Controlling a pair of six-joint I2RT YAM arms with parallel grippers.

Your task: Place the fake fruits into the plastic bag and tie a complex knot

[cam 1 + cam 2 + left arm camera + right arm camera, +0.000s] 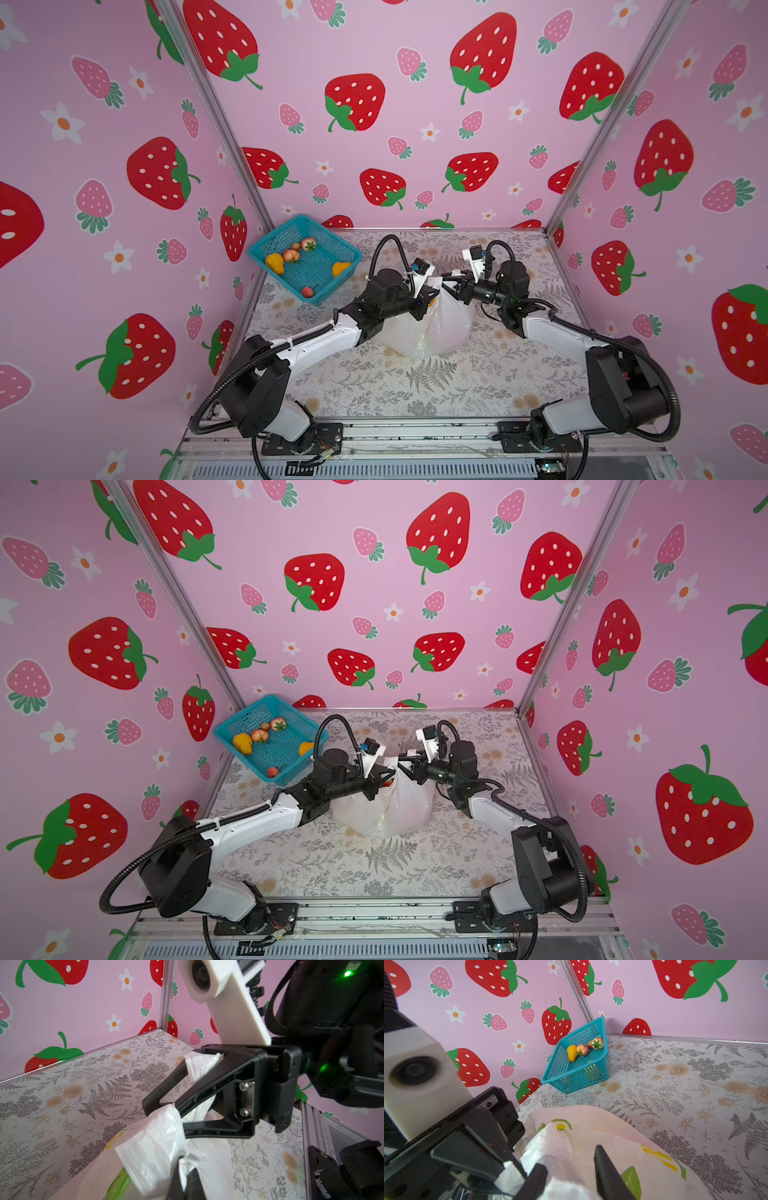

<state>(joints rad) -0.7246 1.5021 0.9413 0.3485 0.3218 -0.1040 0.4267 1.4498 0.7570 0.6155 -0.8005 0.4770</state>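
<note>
White plastic bag [446,326] stands on the table [415,395], teal basket [276,232] well apart behind-left; at the bag's bunched top, left gripper [185,1167] pinches its plastic, right gripper [569,1161] opposite, jaws spread.

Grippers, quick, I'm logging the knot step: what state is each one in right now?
Left gripper: shut, pinching a handle strip of the plastic bag.
Right gripper: open, jaws apart with bag plastic lying loose between them.
</note>
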